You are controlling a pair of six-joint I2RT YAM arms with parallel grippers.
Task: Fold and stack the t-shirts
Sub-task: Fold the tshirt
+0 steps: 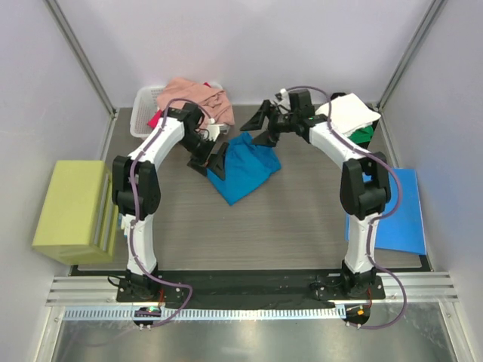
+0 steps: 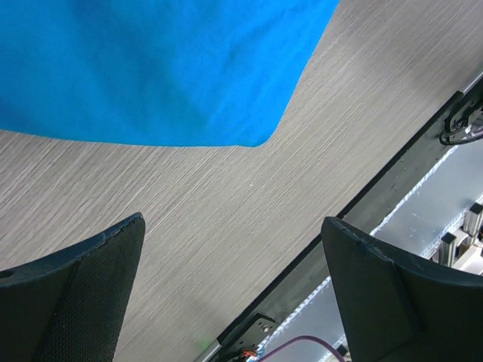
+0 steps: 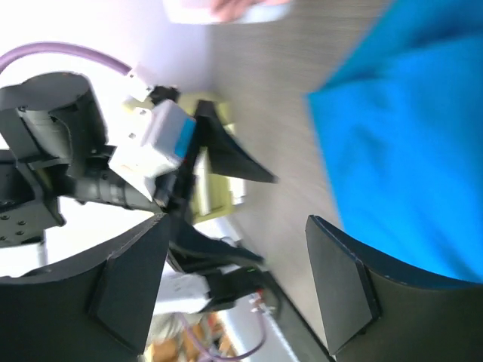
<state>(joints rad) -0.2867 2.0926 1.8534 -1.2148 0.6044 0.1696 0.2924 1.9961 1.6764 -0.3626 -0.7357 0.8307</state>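
Top external view showed the bright teal-blue cloth t-shirt (image 1: 243,167) lying on the grey wood-grain bench (image 1: 302,219) as a compact, roughly squared bundle, towards the far middle and between my two arms. My left end effector (image 1: 211,160) hung at its left edge and my right end effector (image 1: 260,127) just beyond its far edge. From the left wrist, my left end effector (image 2: 234,294) had its fingers wide apart with only bare bench between them, and the shirt's rounded corner (image 2: 151,68) lay just ahead, not touched. From the right wrist, my right end effector (image 3: 234,286) was also spread and empty, with the teal cloth (image 3: 407,136) beside one finger. So I held nothing on either side. I judged the job to be early to midway. The teal shirt looked folded down, though I could not tell whether it needed another fold, and it lay apart from any pile. At the far right corner a white cloth shirt (image 1: 347,113) sat on top of a green cloth shirt (image 1: 365,136), which I took for the start of the stack. At the far left a white plastic mesh basket (image 1: 142,105) held a crumpled salmon-pink cloth shirt (image 1: 196,94) and a bit of magenta-red cloth (image 1: 156,118), both unfolded. I could not find a black shirt.
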